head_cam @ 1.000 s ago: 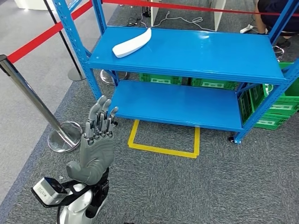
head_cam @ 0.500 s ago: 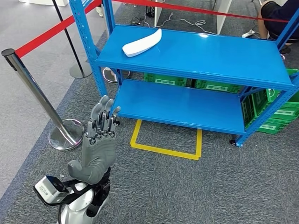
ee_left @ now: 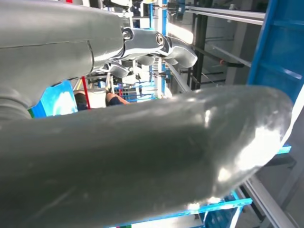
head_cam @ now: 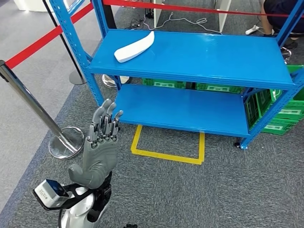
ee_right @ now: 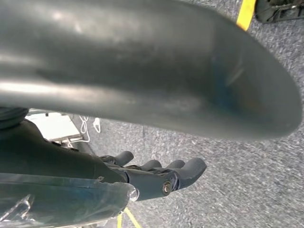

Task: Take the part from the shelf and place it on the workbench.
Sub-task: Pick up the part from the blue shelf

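The part [head_cam: 134, 46] is a long, curved white piece lying on the left end of the blue shelf's top board [head_cam: 215, 57]. My left hand [head_cam: 98, 152] is raised in front of me over the carpet, well short of the shelf and below the part, palm up, fingers [ee_left: 172, 47] straight and holding nothing. In the right wrist view my right hand [ee_right: 143, 71] hangs over the grey carpet with its dark fingers [ee_right: 172, 173] stretched out and nothing in them.
A chrome stanchion [head_cam: 32, 107] with a round base [head_cam: 66, 142] and red belts stands to the left. A yellow tape square [head_cam: 166, 142] marks the carpet before the lower shelf board [head_cam: 179, 107]. Green crates [head_cam: 283, 114] sit at the right. A person [head_cam: 280, 12] crouches behind the shelf.
The whole picture swayed right and then back left, so the camera moved. The part lies where it was and my left hand keeps its raised pose.
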Robot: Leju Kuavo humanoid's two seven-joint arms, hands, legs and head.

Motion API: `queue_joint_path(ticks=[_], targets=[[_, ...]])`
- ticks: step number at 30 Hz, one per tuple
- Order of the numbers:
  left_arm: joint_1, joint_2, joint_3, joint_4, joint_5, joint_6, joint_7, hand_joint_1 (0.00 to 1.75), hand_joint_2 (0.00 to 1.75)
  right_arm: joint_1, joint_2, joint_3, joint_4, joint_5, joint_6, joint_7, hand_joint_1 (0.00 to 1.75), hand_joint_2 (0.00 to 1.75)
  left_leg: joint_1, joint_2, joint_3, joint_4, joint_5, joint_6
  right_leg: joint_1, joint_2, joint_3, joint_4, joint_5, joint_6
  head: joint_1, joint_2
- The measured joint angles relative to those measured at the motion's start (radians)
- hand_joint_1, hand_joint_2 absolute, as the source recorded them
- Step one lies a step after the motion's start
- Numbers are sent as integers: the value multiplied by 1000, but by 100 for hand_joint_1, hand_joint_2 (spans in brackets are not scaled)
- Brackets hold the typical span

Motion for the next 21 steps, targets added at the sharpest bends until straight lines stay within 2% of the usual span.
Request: queue_joint_path(ticks=[2, 3, 4, 7, 9, 10, 12, 13, 14, 15, 17, 18, 19, 21], targets=[[0, 0, 0, 2, 5, 3, 0, 0, 0, 0, 0, 0, 0, 0, 0, 0, 0, 0, -1, 1, 44, -126, 90, 7, 3, 4, 15, 1, -17, 8, 0, 0], [0, -1, 0, 2, 7, 2, 0, 0, 0, 0, 0, 0, 0, 0, 0, 0, 0, 0, -2, 2, 64, -178, 112, 12, 5, 5, 18, 1, -24, 13, -1, 0], [0, -1, 0, 2, 6, 0, 0, 0, 0, 0, 0, 0, 0, 1, 1, 0, 0, 0, -3, 2, 75, -207, 117, 17, 7, 5, 20, 0, -30, 19, 0, 0], [0, -2, -1, 2, -8, 0, 0, 0, 0, -1, 0, 0, 0, 2, 3, 0, 0, 0, -2, -1, 84, -225, 103, 36, 7, 1, 27, -7, -40, 37, 4, 0], [0, -3, -2, 2, -13, -2, 0, 0, 0, -3, 0, 0, 0, 2, 5, -1, 0, 0, 1, -1, 93, -229, 97, 48, 6, -1, 12, 34, -66, 47, 7, 0], [0, -3, -2, 2, -12, -5, 0, 0, 0, -3, 0, 0, 0, 2, 5, -1, 0, 0, 2, 0, 97, -230, 93, 52, 6, -3, -13, 84, -89, 51, 8, 0], [0, -3, -2, 2, -5, -16, 0, 0, 0, -3, 0, 0, 0, 4, 5, -2, 0, 0, 1, -1, 101, -230, 83, 59, 6, -3, -92, 213, -130, 54, 10, 0], [0, -3, -1, 3, -2, -22, 0, 0, 0, -2, 0, 0, 0, 4, 6, -3, 0, 0, 0, -2, 105, -230, 76, 60, 6, -3, -124, 255, -131, 55, 10, 0], [2, -3, 0, 3, 0, -25, 0, 0, 0, 0, 0, 0, 0, 5, 7, -3, 0, 0, 0, -4, 112, -230, 69, 61, 6, -3, -140, 265, -113, 55, 10, 0], [3, -3, 1, 3, 2, -27, 0, 0, 0, 1, 0, 0, 0, 5, 8, -3, 0, 0, 0, -6, 121, -230, 62, 59, 6, -3, -138, 237, -79, 54, 10, 0], [5, -3, 2, 3, 2, -29, 0, 0, 0, 1, 0, 0, 0, 6, 8, -3, 0, 0, -1, -7, 143, -229, 47, 52, 5, -5, -96, 120, -2, 53, 11, 0], [5, -3, 3, 3, 2, -29, 0, 0, 0, 0, 0, 0, 0, 6, 8, -3, 0, 0, -3, -7, 150, -227, 40, 46, 5, -6, -72, 68, 18, 49, 12, 0], [5, -3, 3, 3, 2, -29, 0, 0, 0, 0, 0, 0, 0, 6, 8, -3, 0, 0, -6, -7, 155, -226, 35, 41, 5, -6, -57, 36, 25, 44, 12, 0], [5, -2, 5, 4, 0, -29, 0, 0, 0, 0, 0, 0, 1, 6, 9, -2, 0, 0, -8, -7, 158, -225, 34, 31, 7, -5, -47, 19, 18, 30, 10, 0]])
